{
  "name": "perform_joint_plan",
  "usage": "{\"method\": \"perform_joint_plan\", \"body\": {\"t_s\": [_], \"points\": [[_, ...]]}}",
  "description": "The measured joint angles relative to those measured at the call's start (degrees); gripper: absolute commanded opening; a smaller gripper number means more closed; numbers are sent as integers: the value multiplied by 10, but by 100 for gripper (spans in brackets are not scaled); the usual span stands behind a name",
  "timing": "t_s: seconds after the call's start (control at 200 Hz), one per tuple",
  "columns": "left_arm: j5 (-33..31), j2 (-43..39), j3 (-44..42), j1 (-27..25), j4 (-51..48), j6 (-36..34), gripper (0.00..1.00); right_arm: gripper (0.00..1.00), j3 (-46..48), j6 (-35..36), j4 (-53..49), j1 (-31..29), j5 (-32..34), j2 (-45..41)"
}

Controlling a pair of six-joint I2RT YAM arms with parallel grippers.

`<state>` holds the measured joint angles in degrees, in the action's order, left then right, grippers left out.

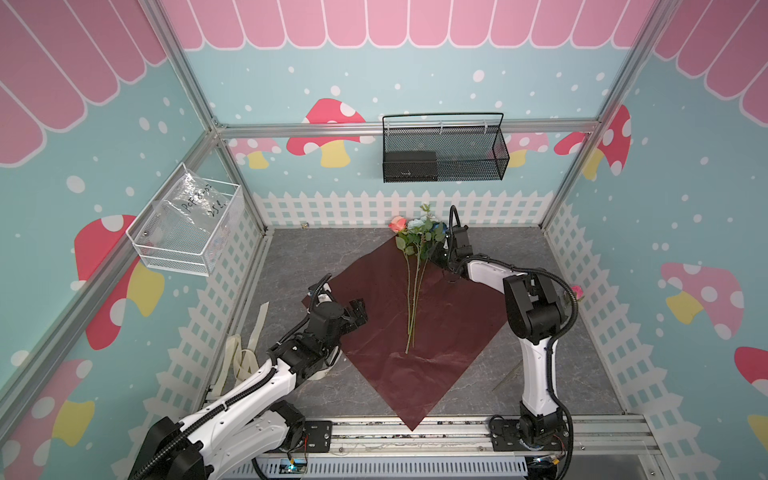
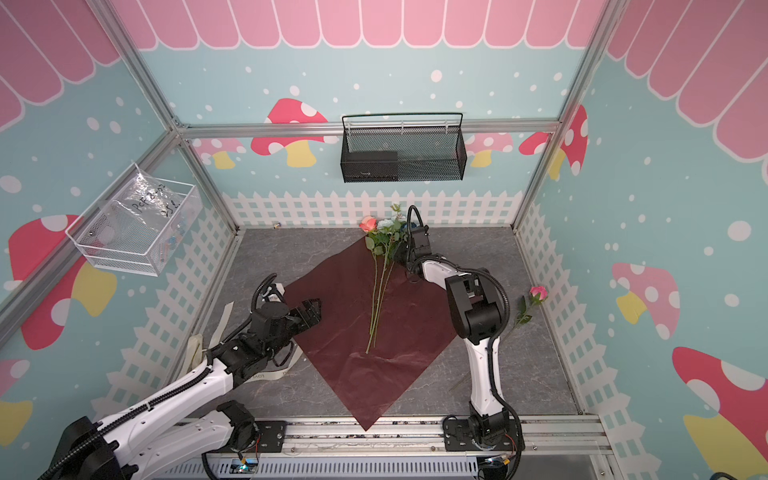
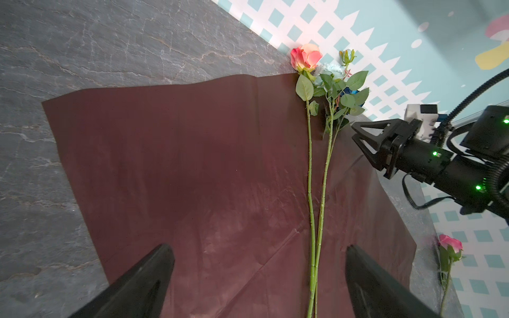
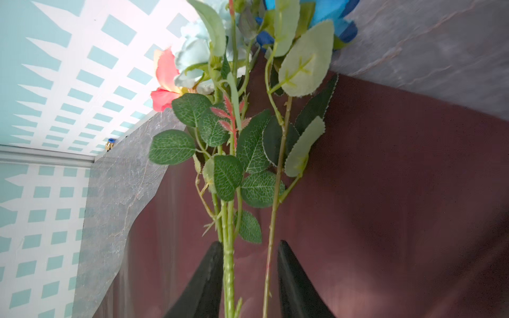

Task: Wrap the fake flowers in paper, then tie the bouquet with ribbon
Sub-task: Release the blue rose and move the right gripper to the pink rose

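The wrapping paper (image 1: 453, 316) lies as a dark red diamond on the grey floor. On it lie a salmon-orange rose (image 1: 397, 224), a pale blue-white cluster (image 1: 416, 225) and a deep blue rose (image 4: 330, 11), their long stems (image 3: 310, 192) running down the middle. My right gripper (image 4: 251, 243) is at the upper stems with its jaws apart. Two stems pass between them, the thick one against one finger. A pink rose (image 2: 537, 293) lies apart on the floor by the right fence. Over the paper's left corner, my left gripper (image 3: 257, 246) stands wide open and empty.
A cream ribbon (image 1: 245, 359) lies on the floor under the left arm. A black mesh basket (image 1: 444, 149) hangs on the back wall and a white wire basket (image 1: 187, 232) on the left wall. White picket-fence walls ring the floor, with an aluminium rail (image 1: 415, 432) at the front.
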<state>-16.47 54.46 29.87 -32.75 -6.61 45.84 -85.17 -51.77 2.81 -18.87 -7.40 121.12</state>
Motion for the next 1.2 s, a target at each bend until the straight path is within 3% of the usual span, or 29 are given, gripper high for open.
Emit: {"method": "perform_joint_plan", "body": {"t_s": [0.34,0.475,0.625,0.896,1.201], "points": [[0,-23,-7,0,0,-2,100,42,217,102,-80,26,104,-284],[0,-23,-8,0,0,-9,99,42,322,129,-125,104,139,-387],[0,-19,-8,1,4,-17,100,51,416,149,-167,212,175,-459],[5,-1,-8,5,13,-28,100,58,445,164,-185,319,201,-437],[11,11,1,12,2,-35,100,60,443,180,-172,371,202,-341]]}}
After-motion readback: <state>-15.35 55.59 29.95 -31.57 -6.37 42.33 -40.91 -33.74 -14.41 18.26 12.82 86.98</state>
